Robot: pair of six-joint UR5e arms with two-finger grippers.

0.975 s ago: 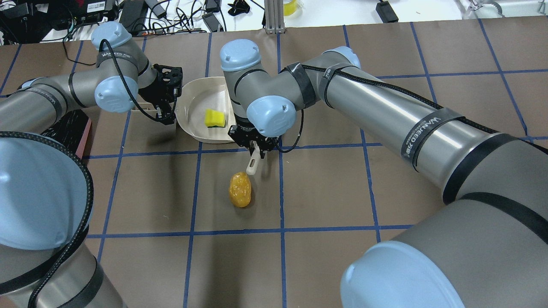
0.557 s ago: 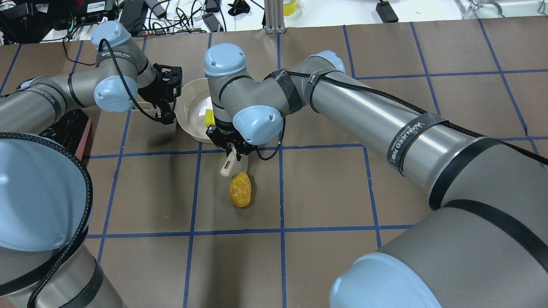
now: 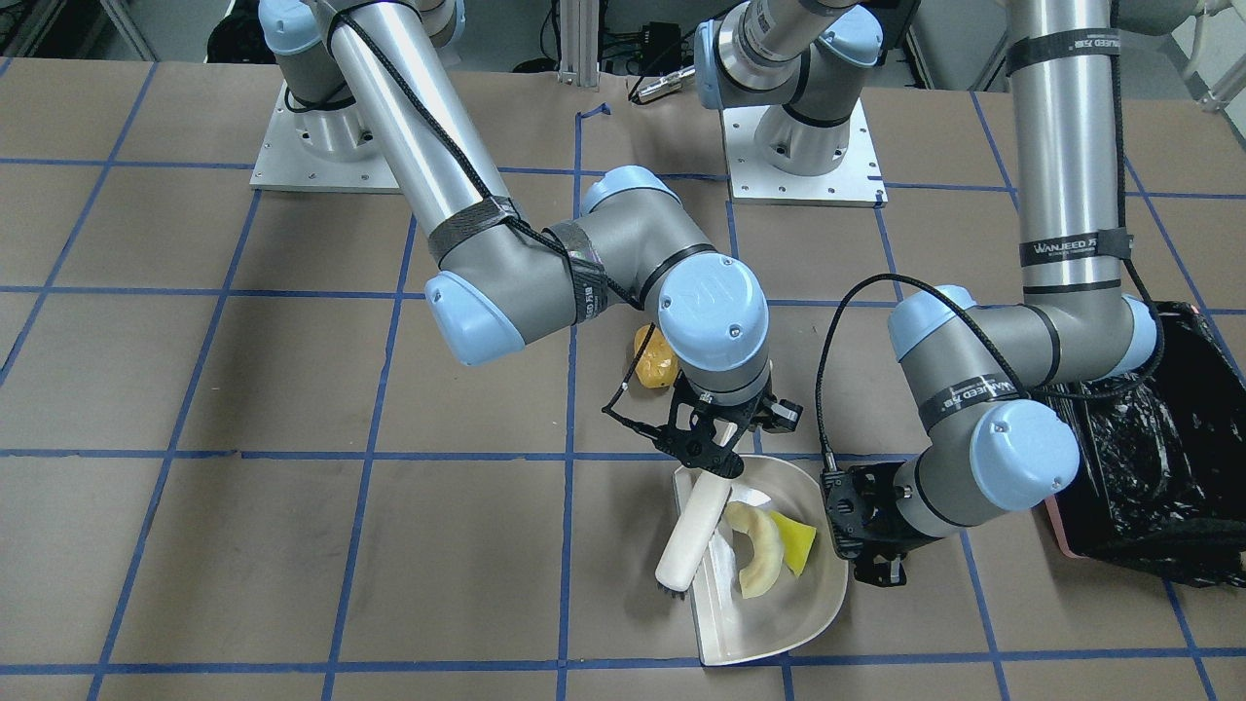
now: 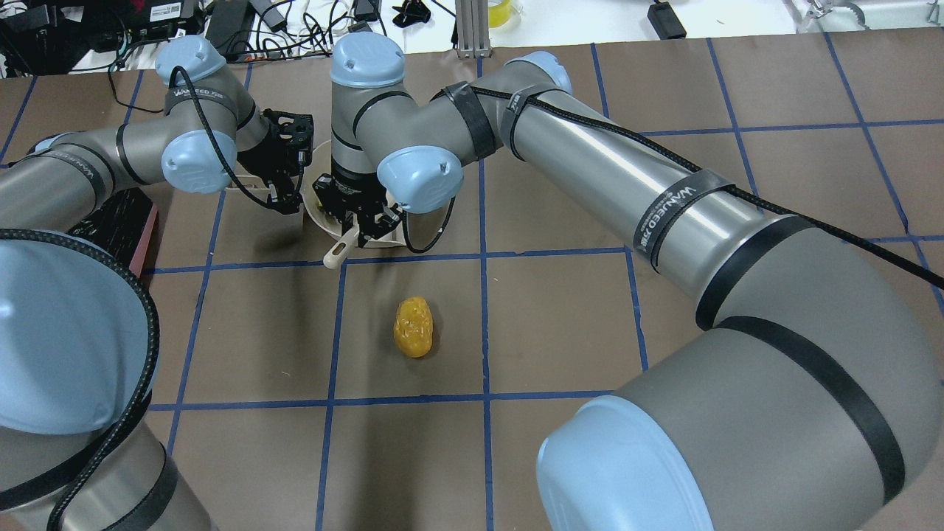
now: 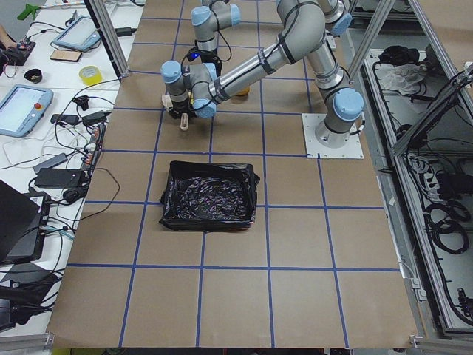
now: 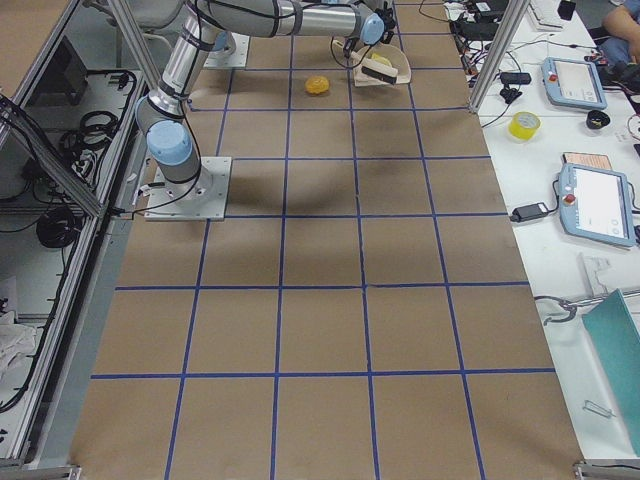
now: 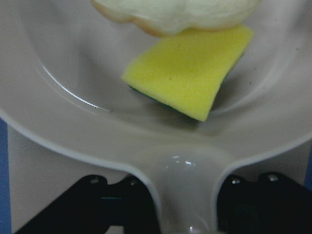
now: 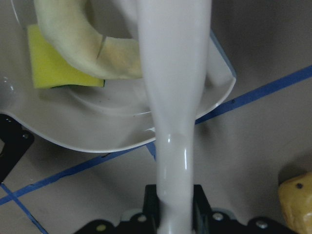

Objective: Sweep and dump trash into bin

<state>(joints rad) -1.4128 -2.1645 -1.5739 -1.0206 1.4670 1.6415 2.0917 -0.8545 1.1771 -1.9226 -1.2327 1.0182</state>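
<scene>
My left gripper (image 3: 866,526) is shut on the handle of the beige dustpan (image 3: 769,643), which rests on the table. The tan croissant piece (image 3: 757,560) and the yellow sponge chunk (image 3: 798,545) lie inside the pan; both also show in the left wrist view, the sponge (image 7: 190,73) below the croissant (image 7: 180,14). My right gripper (image 3: 715,443) is shut on the beige brush (image 3: 693,531), whose bristled end sits at the pan's open edge beside the croissant. The golden-brown potato lump (image 4: 414,327) lies alone on the table, on the robot's side of the pan. The pink bin (image 3: 1158,458) with its black bag stands beyond my left arm.
The brown table is marked with blue tape lines. My right arm (image 4: 590,169) stretches across the table's middle and covers most of the pan in the overhead view. Cables and devices lie along the far table edge (image 4: 295,29).
My right arm has swung left in the overhead view with the brush, from beside the pan's mouth to over the pan, hiding the sponge there. The potato lump and left arm have not moved.
</scene>
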